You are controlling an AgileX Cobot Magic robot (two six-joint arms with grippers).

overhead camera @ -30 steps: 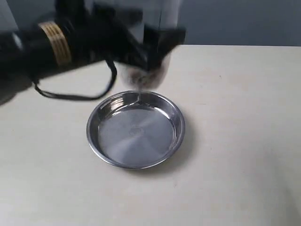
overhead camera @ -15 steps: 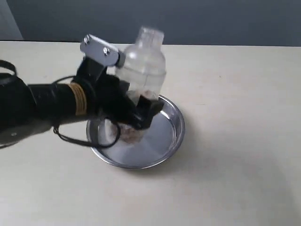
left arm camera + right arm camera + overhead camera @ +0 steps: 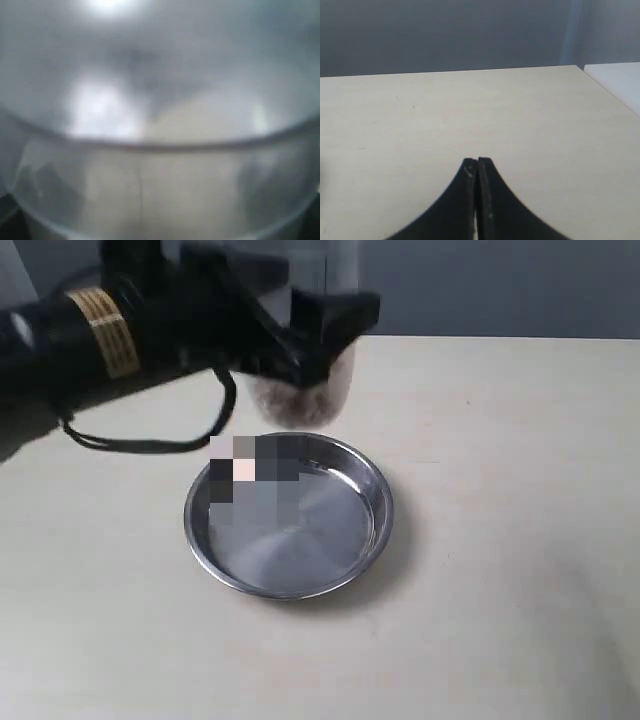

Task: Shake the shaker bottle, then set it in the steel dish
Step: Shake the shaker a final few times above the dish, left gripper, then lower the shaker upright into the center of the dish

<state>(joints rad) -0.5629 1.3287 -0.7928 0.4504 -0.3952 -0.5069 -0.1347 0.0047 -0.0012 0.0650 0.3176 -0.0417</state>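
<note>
step: shaking, by the look of it; shaker bottle (image 3: pixel 305 405) is blurred and airborne
left tool (image 3: pixel 305 335): clamped across the bottle body
bottle: above the far rim of the steel dish (image 3: pixel 385 510), not touching it
right tool (image 3: pixel 477 165): pinched closed, empty, over bare worktop (image 3: pixel 500 540)
do well: short strokes, firm grip; stop dead, centre over the flat bottom, seat base, then release

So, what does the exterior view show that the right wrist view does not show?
Only exterior: the left end effector gripping the shaker bottle, held up near the steel dish. Only right wrist: the right end effector, shut and empty, and a white surface past the table edge. Both: the beige table and grey wall.
</note>
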